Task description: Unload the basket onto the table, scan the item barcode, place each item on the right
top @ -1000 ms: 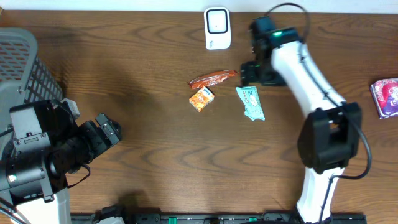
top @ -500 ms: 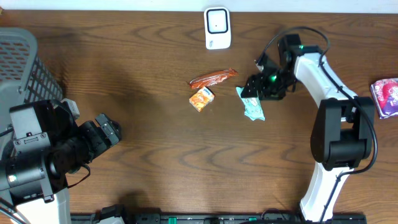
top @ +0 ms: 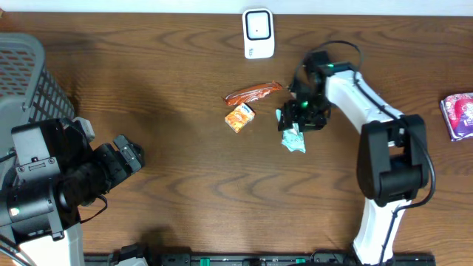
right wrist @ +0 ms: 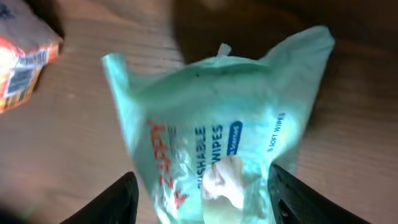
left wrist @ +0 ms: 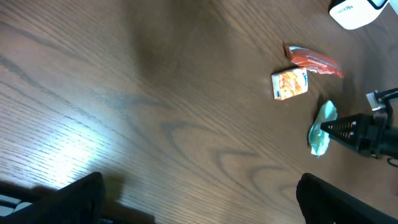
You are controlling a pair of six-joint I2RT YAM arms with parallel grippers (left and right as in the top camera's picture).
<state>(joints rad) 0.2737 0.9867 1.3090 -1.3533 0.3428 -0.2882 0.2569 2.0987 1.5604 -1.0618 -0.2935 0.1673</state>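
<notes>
The right gripper (right wrist: 202,198) is down over the wipes (right wrist: 211,124), a teal pack lying on the table (top: 170,89). Its fingers (right wrist: 118,199) stand partly spread, one at each long edge of the pack, which fills the gap between them. Whether they are pinching it or only bracketing it I cannot tell. Seen from the wrist, the pack reaches forward from the fingertips, printed side up, its crimped end farthest away.

Just off this gripper's left side lies an orange pack (top: 239,117), close to the wipes but apart from them. A red wrapper (top: 253,93) lies just beyond that one. The scanner (top: 259,33), white with a dark window, sits at the table's far edge, ahead and to the left of the gripper, well apart from the wipes. A pink pack (top: 460,114) lies far off to its right.

The left gripper (left wrist: 199,199) hangs over bare wood, jaws spread wide and holding nothing. The wipes lie well off to its right. A grey basket (top: 22,74) stands close by on its left.
</notes>
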